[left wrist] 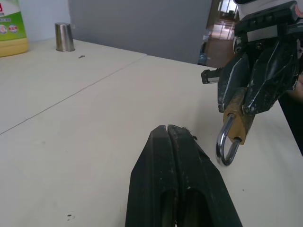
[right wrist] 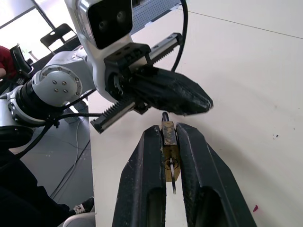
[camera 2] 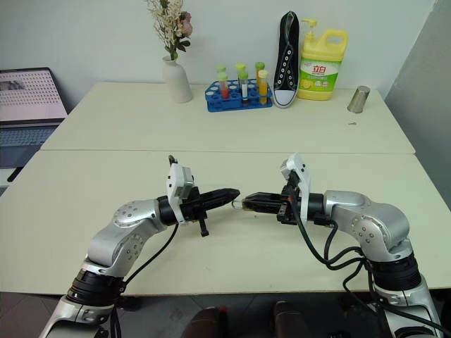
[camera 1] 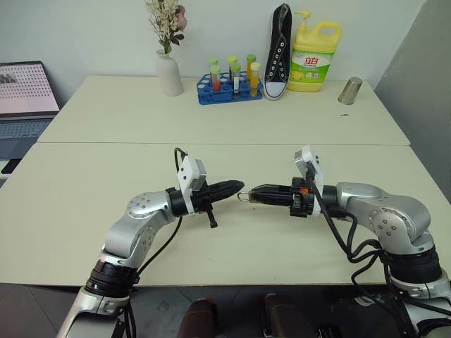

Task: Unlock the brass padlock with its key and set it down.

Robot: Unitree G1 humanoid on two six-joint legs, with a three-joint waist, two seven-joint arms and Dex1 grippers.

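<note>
Here, my right claw grasps the brass padlock by its body, above the near table, shackle pointing toward my left claw; the lock hangs in mid-air, touching nothing else. In the right wrist view the key shows as a thin silvery blade at the lock's rear face, between my right fingers; whether it is seated in the keyway I cannot tell. My left claw is clenched with nothing seen between its tips, which hover just beside the shackle, apart from it. Judged step: bracing the lock for unlocking. To do it well, I should reopen the left claw, bring it squarely onto the part to be worked, keep the right grip firm on the brass flanks, and avoid levering such a small lock out of it. Pose: both forearms roughly level above the table, claws aimed at one another, tip to tip
</note>
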